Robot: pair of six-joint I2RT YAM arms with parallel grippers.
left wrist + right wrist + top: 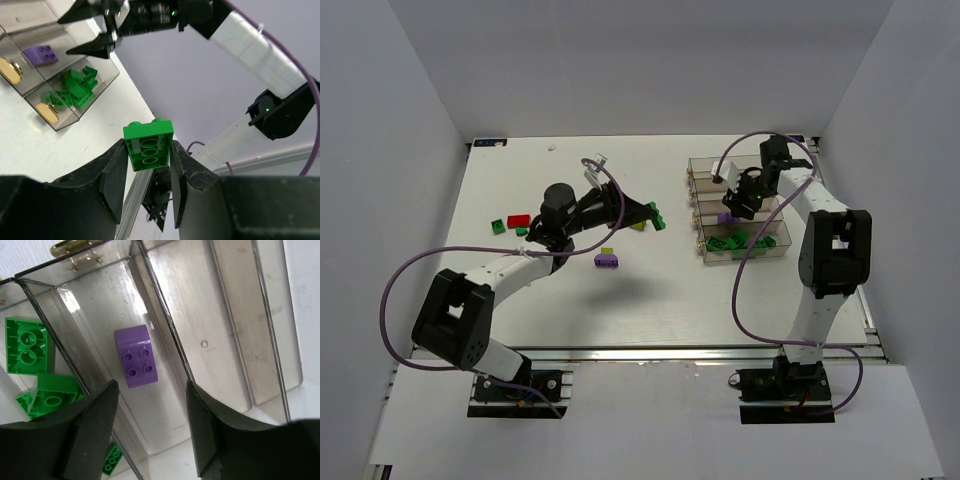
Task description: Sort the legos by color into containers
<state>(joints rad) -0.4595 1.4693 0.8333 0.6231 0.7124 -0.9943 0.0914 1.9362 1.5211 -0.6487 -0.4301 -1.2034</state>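
Observation:
My left gripper [653, 213] is shut on a green lego [661, 219] and holds it above the table, left of the containers [715, 170]. In the left wrist view the green lego [148, 145] sits between the fingers, underside toward the camera. My right gripper [735, 205] is open and empty above the bin with a purple lego [136, 362]. The nearest bin holds several green legos [735, 243], which also show in the right wrist view [30, 347]. Both filled bins show in the left wrist view, the purple lego [42, 54] and the green ones [75, 87].
Loose legos lie on the table: a purple one [607, 261] with a yellow-green one [608, 251] beside it, another yellow-green one [638, 226], and a red one [518, 220] with green ones [497, 226] at the left. The two far bins [225, 315] hold nothing.

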